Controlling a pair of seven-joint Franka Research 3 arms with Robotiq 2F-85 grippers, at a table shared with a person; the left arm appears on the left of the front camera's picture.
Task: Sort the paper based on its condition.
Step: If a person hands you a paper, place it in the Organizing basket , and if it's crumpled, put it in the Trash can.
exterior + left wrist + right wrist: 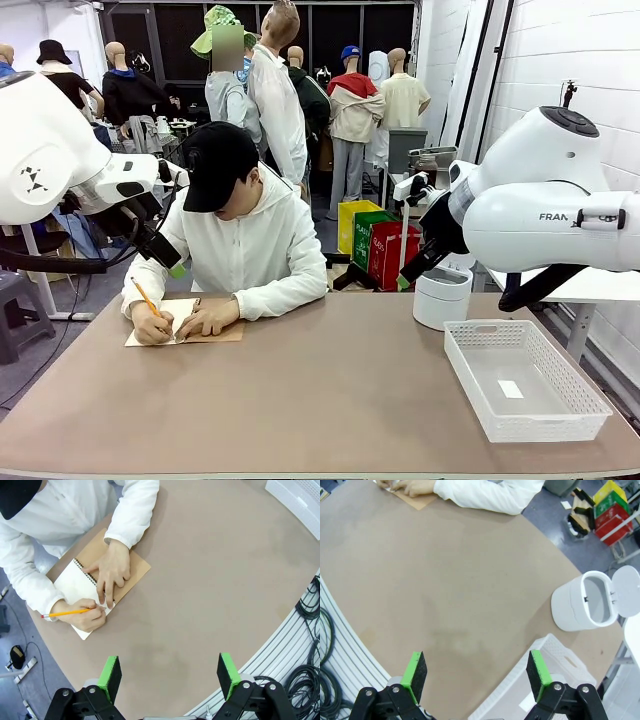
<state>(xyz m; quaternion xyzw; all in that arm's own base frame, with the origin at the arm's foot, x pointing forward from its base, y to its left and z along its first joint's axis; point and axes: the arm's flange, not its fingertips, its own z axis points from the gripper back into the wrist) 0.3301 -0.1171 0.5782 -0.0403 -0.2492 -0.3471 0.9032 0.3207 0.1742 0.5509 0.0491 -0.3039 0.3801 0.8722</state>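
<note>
No loose paper is in view. A person at the far left of the table writes with a yellow pencil (65, 613) on the white page (75, 585) of a spiral notebook with a brown cover (135, 567), also visible from the front (225, 334). One hand presses the page flat. My left gripper (170, 677) hangs open and empty high over the table, near the person's shoulder in the front view (172, 265). My right gripper (476, 675) is open and empty too, held high at the right (403, 282).
A white slotted basket (590, 400) sits at the right front with a small white label on its floor; its corner (520, 690) lies under my right gripper. A white lidded bin (442, 297) stands behind it, lid open (626, 590).
</note>
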